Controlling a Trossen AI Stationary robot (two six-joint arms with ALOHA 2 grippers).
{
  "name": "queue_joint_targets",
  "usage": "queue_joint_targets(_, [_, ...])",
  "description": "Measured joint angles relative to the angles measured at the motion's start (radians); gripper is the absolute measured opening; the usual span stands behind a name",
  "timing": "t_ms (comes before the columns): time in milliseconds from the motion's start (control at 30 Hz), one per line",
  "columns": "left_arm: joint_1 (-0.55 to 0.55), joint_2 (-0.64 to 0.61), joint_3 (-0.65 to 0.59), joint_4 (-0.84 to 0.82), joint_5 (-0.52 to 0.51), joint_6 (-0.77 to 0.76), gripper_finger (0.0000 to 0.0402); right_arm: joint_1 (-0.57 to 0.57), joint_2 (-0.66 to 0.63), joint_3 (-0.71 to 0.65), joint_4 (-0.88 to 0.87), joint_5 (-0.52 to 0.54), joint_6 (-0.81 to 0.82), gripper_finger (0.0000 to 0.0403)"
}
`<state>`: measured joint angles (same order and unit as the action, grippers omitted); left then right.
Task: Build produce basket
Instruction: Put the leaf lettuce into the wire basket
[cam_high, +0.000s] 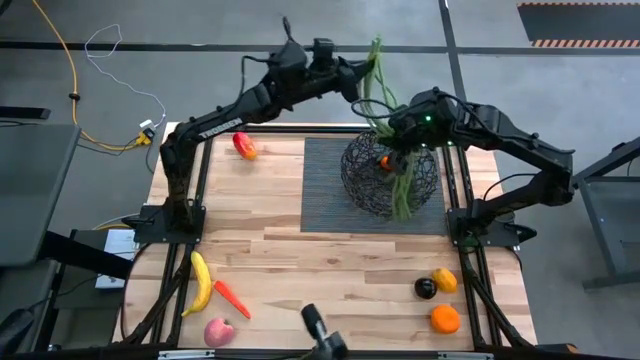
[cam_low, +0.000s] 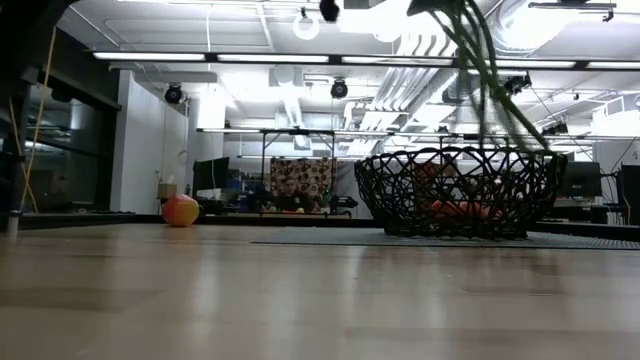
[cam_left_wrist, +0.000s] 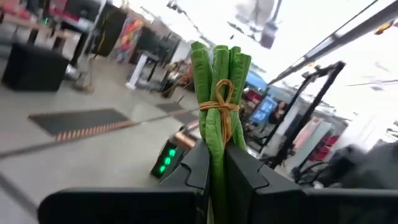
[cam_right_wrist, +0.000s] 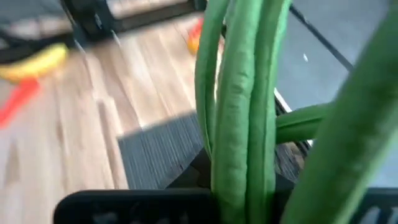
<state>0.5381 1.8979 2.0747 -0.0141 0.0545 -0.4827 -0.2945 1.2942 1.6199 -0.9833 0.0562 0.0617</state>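
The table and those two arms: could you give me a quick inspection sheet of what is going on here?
Surface: wooden table with a dark ribbed mat.
Job's things: wire basket on the mat, something orange inside; long green beans hanging into it; pepper, banana, carrot, apple, oranges and a dark round fruit lie loose on the wood.
Clutter: nothing seen.
Grippers: left gripper shut on the tied end of the beans; right gripper shut on their stalks, over the basket.
Cables: yellow and white cables on the floor.
Surroundings: workshop; a person sits far behind.
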Motion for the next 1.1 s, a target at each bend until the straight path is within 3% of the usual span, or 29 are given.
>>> queue_joint_targets(333, [0.006, -0.188, 0.0, -0.045, 0.056, 0.102, 0.0017, 0.063, 0.094, 0.001, 0.362, -0.084, 0.017, 0.0])
queue_joint_targets(600, [-0.028, -0.306, -0.014, -0.214, 0.083, 0.22, 0.0016, 0.122, 0.219, 0.001, 0.611, -0.158, 0.009, 0.0])
queue_joint_targets(867, [-0.092, -0.508, -0.323, -0.027, -0.012, 0.276, 0.0005, 0.151, 0.29, 0.001, 0.687, -0.176, 0.008, 0.0])
queue_joint_targets(1100, [-0.098, -0.675, -0.602, 0.094, 0.03, 0.267, 0.0003, 0.153, 0.312, -0.001, 0.693, -0.244, 0.009, 0.0])
